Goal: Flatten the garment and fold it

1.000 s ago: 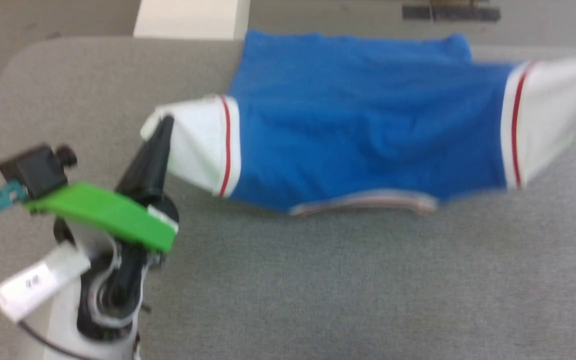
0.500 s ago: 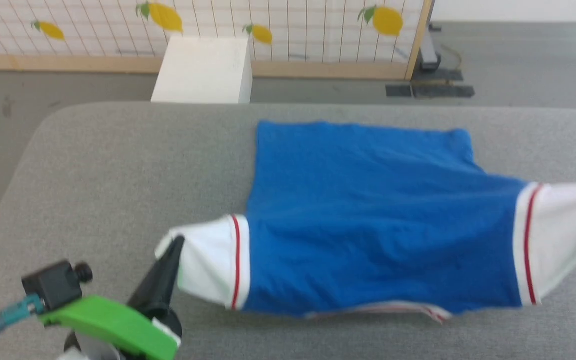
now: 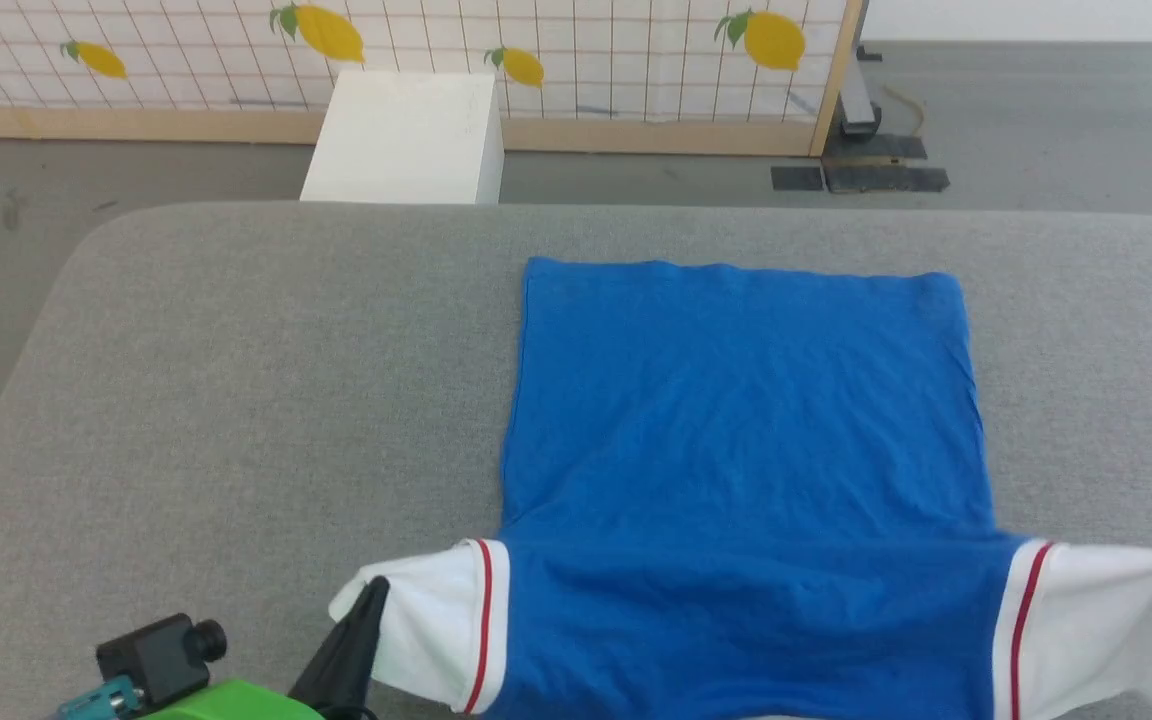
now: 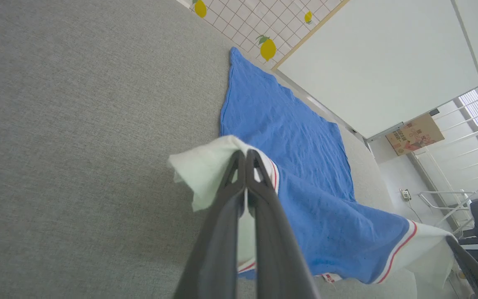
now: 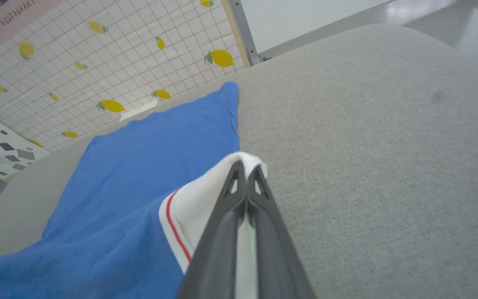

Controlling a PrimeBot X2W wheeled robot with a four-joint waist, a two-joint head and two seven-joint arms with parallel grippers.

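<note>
The shirt (image 3: 746, 430) was soft, bright blue jersey and lay on the table (image 3: 236, 400), whose top was covered in a grey, felt-like cloth with a rounded far corner. Its blue body spread flat and close to rectangular away from the robot. The far hem was straight, and faint wrinkles showed near the shoulders. The short sleeves were white, each edged with a thin red stripe where it met the blue.

The left gripper (image 4: 245, 155) had its long dark fingers pressed together on the end of the left sleeve. The right gripper (image 5: 246, 166) pinched the end of the right sleeve in the same way. In the left wrist view the shoulder end appeared lifted a little off the cloth between them.

Beyond the table a plain white box (image 3: 406, 140) stood on the grey floor (image 3: 136, 190). Behind it was a wood-framed screen (image 3: 586, 60) with a white grid pattern printed with yellow lemons.

Counted: one shirt, two sleeves, two red stripes, two grippers of two fingers each, and one box. The head view showed four whole lemons and part of a fifth.
</note>
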